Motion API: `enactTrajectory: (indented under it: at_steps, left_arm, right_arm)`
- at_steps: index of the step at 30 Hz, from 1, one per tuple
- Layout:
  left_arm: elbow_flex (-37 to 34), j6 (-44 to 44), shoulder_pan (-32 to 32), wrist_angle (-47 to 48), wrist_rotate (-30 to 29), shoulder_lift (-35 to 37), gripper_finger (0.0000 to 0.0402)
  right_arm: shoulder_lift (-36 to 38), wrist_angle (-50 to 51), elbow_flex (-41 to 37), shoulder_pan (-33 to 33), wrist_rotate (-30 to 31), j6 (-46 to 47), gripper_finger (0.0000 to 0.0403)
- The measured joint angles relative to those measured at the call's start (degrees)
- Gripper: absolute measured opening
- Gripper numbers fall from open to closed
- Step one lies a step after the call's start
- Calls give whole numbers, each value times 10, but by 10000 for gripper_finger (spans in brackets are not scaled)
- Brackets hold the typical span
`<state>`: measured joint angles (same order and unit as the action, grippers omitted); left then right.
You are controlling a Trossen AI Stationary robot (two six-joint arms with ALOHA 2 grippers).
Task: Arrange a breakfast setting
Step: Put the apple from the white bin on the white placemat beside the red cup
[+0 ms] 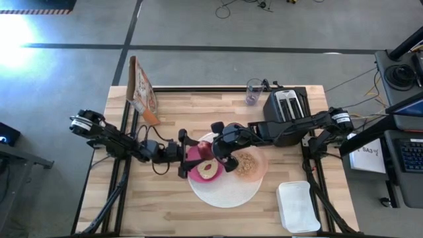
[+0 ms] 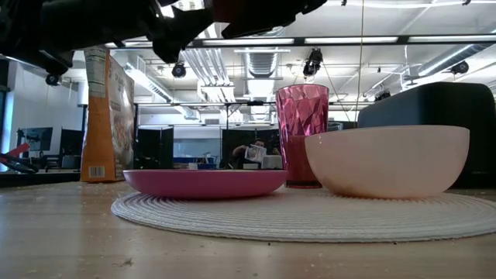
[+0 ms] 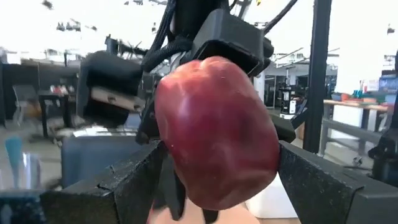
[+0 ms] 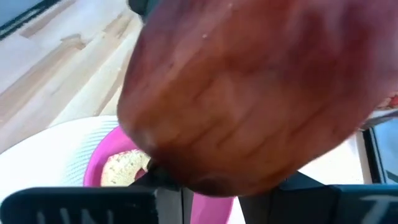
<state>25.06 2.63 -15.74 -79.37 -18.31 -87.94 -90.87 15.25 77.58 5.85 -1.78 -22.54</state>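
Note:
A small red fruit (image 3: 214, 130) hangs in the air over the magenta plate (image 1: 198, 176), with my left gripper (image 1: 193, 153) shut on it, reaching in from the table's left. My right gripper (image 1: 213, 149) comes from the right and stands right against the fruit's other side (image 4: 249, 93). The plate carries a bagel (image 1: 209, 170) and rests on the large white round disc (image 1: 225, 193). Beside the plate on the disc sits the peach bowl (image 2: 387, 159), holding cereal (image 1: 247, 163). The pink tumbler (image 2: 302, 132) stands behind them. My left gripper pinches the fruit's two opposite sides (image 3: 166, 158) between its fingers (image 3: 130, 177), which come in about level from the table's left. The fruit is lifted clear, above the magenta plate's far part.
A black toaster (image 1: 285, 109) stands at the back right under my right arm. A white rectangular tray (image 1: 297, 206) lies at the front right. A cereal box (image 1: 142, 92) stands at the back left, and a clear cup (image 1: 254, 91) at the far edge.

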Motion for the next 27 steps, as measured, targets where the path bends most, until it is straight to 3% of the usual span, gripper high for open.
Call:
enactTrajectory:
  at_steps: [4,14,27]
  left_arm:
    - [9,-53,1,29,-2,0,288]
    - [42,-67,3,85,-6,0,286]
    - [53,-66,3,103,-2,0,229]
  right_arm:
    - [0,3,0,0,10,3,84]
    - [0,12,0,0,33,15,77]
    - [0,36,0,0,34,15,74]
